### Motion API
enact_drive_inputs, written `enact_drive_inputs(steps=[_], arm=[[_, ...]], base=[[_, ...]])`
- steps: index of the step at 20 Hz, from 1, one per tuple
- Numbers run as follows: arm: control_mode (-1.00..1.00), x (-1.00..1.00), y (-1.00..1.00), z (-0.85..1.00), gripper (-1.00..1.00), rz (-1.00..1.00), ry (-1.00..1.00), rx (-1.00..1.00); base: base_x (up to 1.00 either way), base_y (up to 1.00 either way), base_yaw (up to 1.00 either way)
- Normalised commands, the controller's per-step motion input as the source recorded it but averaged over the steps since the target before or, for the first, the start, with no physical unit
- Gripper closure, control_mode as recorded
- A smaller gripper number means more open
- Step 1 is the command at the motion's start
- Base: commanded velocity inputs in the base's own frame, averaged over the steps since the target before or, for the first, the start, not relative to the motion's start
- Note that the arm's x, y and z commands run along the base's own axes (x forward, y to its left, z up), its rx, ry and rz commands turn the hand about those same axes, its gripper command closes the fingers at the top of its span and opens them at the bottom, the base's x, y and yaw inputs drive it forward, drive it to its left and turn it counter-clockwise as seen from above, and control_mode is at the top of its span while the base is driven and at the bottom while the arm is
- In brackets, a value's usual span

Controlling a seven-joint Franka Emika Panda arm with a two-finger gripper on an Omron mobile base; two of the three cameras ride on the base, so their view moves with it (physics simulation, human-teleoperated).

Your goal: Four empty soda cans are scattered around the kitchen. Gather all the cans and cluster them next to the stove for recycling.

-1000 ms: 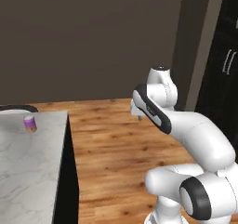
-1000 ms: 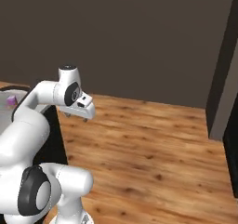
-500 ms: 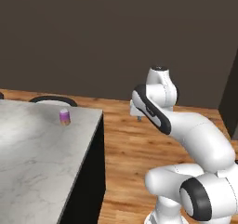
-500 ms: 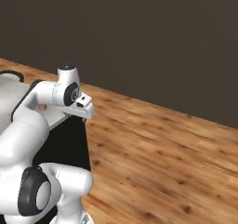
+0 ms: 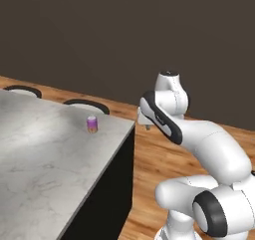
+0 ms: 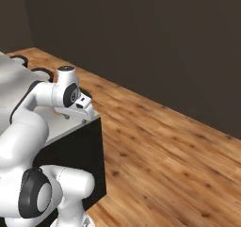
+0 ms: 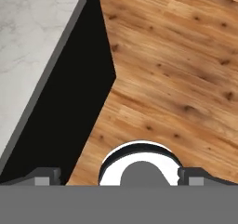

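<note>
White robot arm rides folded over the wood floor (image 7: 176, 69), its fingers (image 7: 46, 175) spread wide and empty, as the base swings round to bring the marble worktop (image 5: 45, 154) closer into frame. Farther off, a purple-pink soda can (image 5: 92, 124) stands upright near the worktop's far edge, beside three dark-rimmed pale round shapes, now more central but probably beyond reach

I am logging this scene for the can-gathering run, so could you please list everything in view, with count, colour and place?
soda can: one, purple-pink, upright on the counter near its far corner.
counter: one, grey-white marble top, black side, left of the arm.
stools: three dark-rimmed pale round tops, beyond the counter's far edge.
floor: wooden planks, right of the counter.
wall: dark, behind everything.
gripper: one, open, empty, beyond the counter's corner.
</note>
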Motion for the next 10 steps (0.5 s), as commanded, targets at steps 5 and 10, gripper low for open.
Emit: enact_drive_inputs(steps=[5,10], arm=[[1.0,0.0,0.0,0.0,-1.0,0.0,0.0,0.0],[1.0,0.0,0.0,0.0,-1.0,0.0,0.0,0.0]], base=[[0.26,-0.35,0.33],[0.25,-0.37,0.3]])
